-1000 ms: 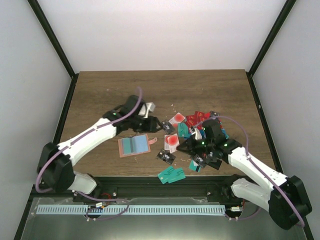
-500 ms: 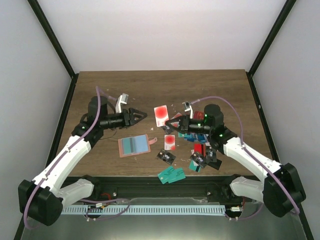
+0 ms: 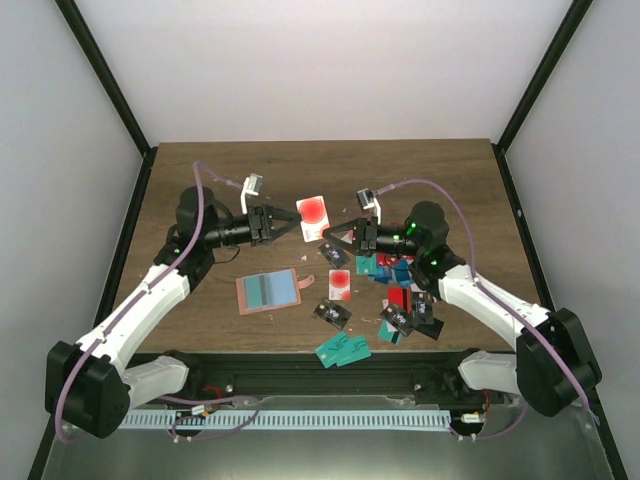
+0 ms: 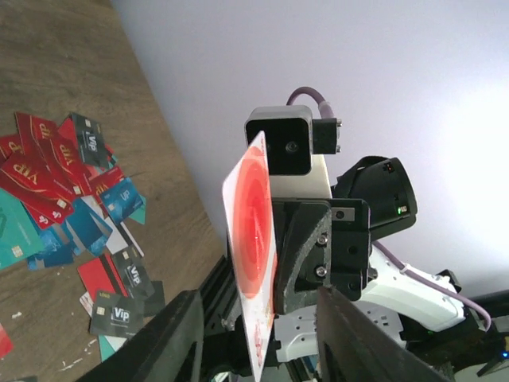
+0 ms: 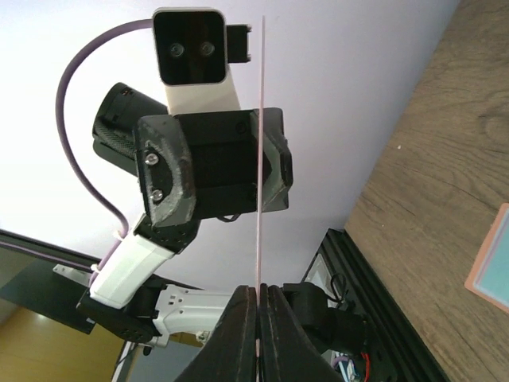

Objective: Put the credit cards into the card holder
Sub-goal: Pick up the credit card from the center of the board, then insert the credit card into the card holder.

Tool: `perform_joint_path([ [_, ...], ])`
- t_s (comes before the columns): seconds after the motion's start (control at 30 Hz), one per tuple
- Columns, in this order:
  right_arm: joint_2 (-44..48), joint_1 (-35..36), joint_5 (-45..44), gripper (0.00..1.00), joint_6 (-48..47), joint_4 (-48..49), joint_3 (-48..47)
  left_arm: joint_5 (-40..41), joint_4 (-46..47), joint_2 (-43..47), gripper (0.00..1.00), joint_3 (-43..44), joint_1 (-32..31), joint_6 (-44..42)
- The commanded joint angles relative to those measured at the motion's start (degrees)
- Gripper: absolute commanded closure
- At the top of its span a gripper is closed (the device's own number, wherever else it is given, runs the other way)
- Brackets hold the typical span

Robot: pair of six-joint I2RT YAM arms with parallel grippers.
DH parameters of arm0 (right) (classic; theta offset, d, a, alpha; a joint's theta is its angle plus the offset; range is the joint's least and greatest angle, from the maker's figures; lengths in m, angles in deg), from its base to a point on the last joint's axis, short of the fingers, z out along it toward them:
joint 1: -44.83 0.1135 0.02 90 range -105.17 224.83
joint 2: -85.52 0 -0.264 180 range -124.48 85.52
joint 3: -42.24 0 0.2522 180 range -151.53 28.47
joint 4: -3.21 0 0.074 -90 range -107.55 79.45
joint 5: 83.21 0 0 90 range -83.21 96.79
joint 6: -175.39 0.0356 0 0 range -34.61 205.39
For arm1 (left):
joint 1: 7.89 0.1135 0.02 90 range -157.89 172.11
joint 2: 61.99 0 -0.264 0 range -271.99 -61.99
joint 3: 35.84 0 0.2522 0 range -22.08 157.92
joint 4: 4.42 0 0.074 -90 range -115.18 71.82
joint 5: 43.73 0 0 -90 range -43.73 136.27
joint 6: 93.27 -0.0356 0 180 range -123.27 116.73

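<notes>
A white credit card with a red disc [image 3: 313, 211] hangs upright in the air between the two arms. My right gripper [image 3: 336, 236] is shut on its lower edge, and in the right wrist view the card [image 5: 261, 95] shows edge-on, clamped at the fingertips [image 5: 258, 291]. My left gripper [image 3: 290, 222] is open, one finger on each side of the card [image 4: 253, 215] with gaps showing [image 4: 256, 318]. The card holder [image 3: 268, 291] lies open and flat on the table below. More credit cards [image 3: 395, 272] lie heaped at the right, and also show in the left wrist view [image 4: 56, 183].
A red-and-white card [image 3: 340, 284] and a black card [image 3: 332, 314] lie loose beside the holder. Teal cards [image 3: 342, 350] sit at the table's front edge. A salmon corner of the holder [image 5: 493, 259] shows in the right wrist view.
The right gripper lifted the red-disc card off another one left of the heap and carried it up and left. The left gripper rose to meet it, and its jaws have narrowed around the card.
</notes>
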Motion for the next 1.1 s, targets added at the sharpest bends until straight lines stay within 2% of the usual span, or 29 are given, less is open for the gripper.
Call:
perform_joint_path([
  [0.0, -0.49, 0.06, 2.02, 0.99, 1.4, 4.47, -3.1, -1.31, 4.51, -1.48, 0.63, 0.76, -0.5, 1.16],
  [0.27, -2.36, 0.06, 2.95, 0.99, 1.76, 5.22, -3.65, -1.83, 5.26, -3.35, 0.96, 1.4, -1.14, 0.83],
  [0.4, -3.62, 0.06, 3.61, 0.97, 1.68, 4.98, -3.96, -1.81, 4.0, -3.51, 0.96, 1.69, -1.11, -0.6],
  [0.43, -4.13, 0.06, 3.83, 0.91, 1.25, 3.54, -4.52, -1.31, 2.02, -3.48, 0.96, 2.27, -1.07, -2.11],
  [0.5, -5.49, 0.02, 4.44, 0.7, -2.01, -3.07, -6.78, 1.25, -8.12, -3.46, 0.96, 4.47, -0.04, -7.64],
  [0.57, -7.08, 0.12, 4.25, 0.6, -7.6, -12.79, -9.82, 4.54, -21.15, -2.94, 0.96, 6.3, 1.69, -13.71],
  [0.67, -9.81, 0.3, 2.69, 0.59, -17.93, -25.69, -14.15, 9.46, -34.55, -1.28, 0.96, 6.32, 5.22, -20.79],
  [0.8, -13.03, 0.8, 2.29, 0.59, -21.94, -31.09, -15.67, 11.69, -44.49, 1.19, 0.96, 1.37, 11.09, -24.88],
  [1.07, -22.48, 5.7, -2.73, 0.63, -27.64, -39.17, -21.87, 10.04, -46.51, 2.05, 0.96, -8.8, 15.77, -25.02],
])
